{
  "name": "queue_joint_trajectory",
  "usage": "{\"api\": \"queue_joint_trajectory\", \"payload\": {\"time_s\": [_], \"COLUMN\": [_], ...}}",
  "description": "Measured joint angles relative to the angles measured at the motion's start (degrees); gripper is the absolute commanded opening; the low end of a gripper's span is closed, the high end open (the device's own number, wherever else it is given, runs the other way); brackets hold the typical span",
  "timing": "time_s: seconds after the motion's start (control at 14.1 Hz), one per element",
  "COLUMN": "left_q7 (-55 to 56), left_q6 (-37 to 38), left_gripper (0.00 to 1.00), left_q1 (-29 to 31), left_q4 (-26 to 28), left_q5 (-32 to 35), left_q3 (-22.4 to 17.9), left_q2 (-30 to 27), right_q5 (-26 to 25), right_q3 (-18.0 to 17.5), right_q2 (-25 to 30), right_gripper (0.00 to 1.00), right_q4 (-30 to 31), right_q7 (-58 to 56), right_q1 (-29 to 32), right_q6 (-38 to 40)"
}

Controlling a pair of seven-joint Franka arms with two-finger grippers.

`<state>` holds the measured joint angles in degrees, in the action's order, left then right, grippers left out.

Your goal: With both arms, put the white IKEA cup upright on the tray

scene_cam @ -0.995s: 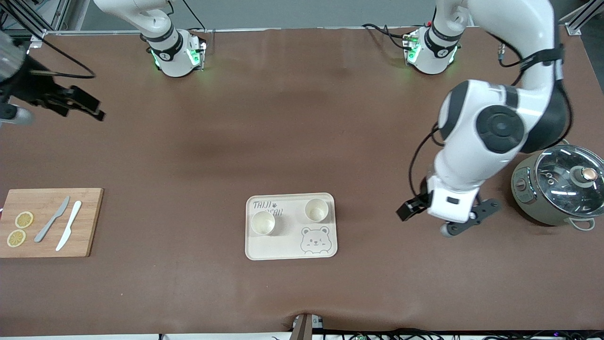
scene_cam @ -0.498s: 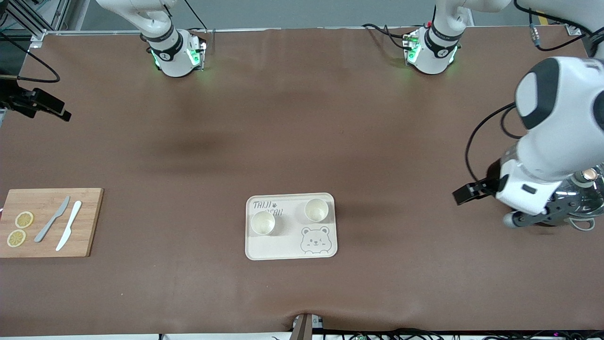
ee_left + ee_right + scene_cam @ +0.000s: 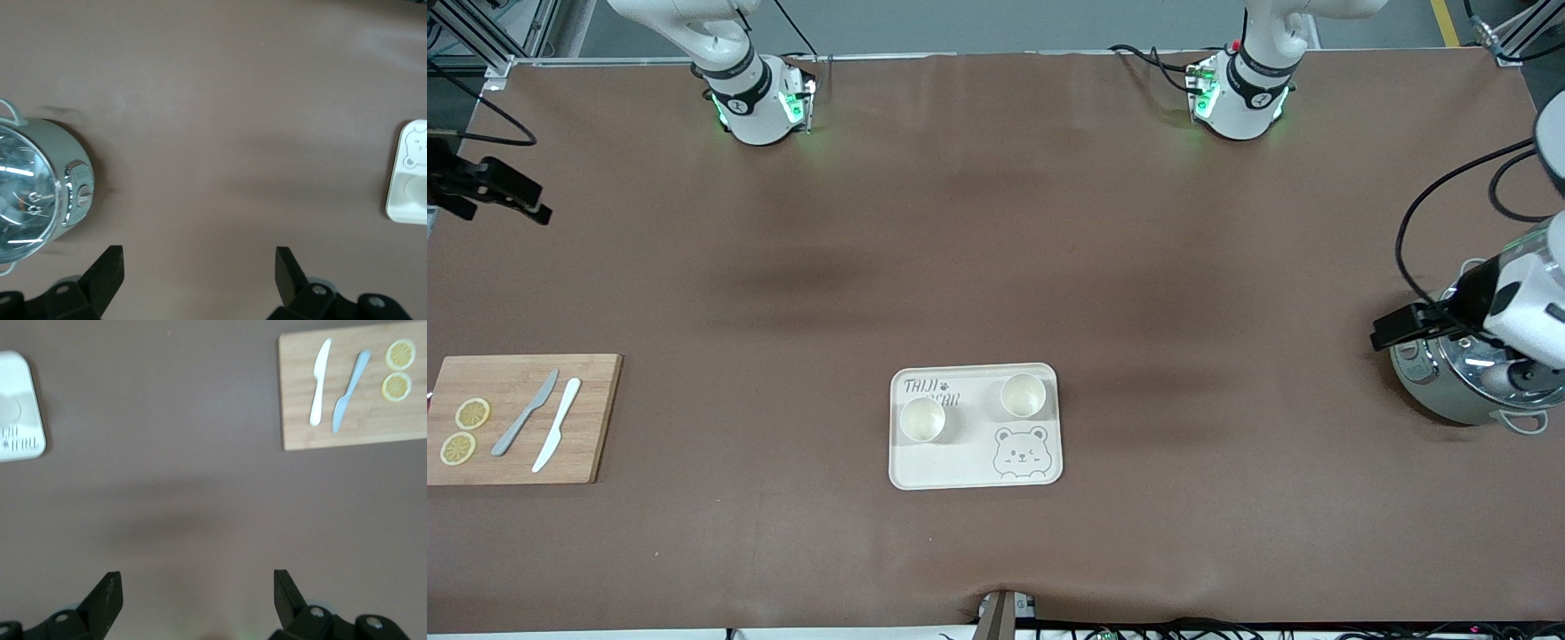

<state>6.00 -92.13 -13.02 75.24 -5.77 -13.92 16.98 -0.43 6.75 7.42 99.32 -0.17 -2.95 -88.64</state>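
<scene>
Two white cups stand upright on the cream tray point(image 3: 974, 462), which lies on the brown counter point(image 3: 996, 267) near the middle, toward the front camera. One cup point(image 3: 922, 419) sits beside the grey lettering, the other cup point(image 3: 1023, 396) just above the bear-face drawing, a little apart from the first. Both show open mouths facing up.

My left hand point(image 3: 199, 267) hangs in the air at the left arm's end of the counter, over the edge of a grey-green cooking pot point(image 3: 1467, 373) with a glass lid. Its fingers are spread wide and hold nothing. My right hand point(image 3: 197, 590) hangs over the right arm's end of the counter, also spread wide and empty, well apart from the tray.

At the right arm's end, nearer the front camera, lies a wooden cutting board point(image 3: 587, 418). On it rest two lemon slices point(image 3: 471, 413), a grey knife point(image 3: 525, 412) and a white knife point(image 3: 557, 424), side by side
</scene>
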Motion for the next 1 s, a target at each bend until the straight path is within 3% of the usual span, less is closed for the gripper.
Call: {"api": "queue_joint_trajectory", "payload": {"time_s": [0.64,1.0], "left_q7": [-0.93,-0.93], "left_q6": [-0.38,-2.06], "left_gripper": [1.00,1.00], "left_q1": [0.17,0.05], "left_q4": [13.21,16.60], "left_q5": [1.74,2.81], "left_q3": [0.30,0.56], "left_q2": [-14.31,-18.09], "right_q5": [-0.06,-2.21], "right_q3": [0.34,0.66], "right_q2": [-0.50,-1.94], "right_gripper": [1.00,1.00], "right_q4": [-0.85,-0.78], "right_q7": [-0.13,-2.96], "right_q1": [-3.76,-3.62], "right_q6": [7.18,-2.89]}}
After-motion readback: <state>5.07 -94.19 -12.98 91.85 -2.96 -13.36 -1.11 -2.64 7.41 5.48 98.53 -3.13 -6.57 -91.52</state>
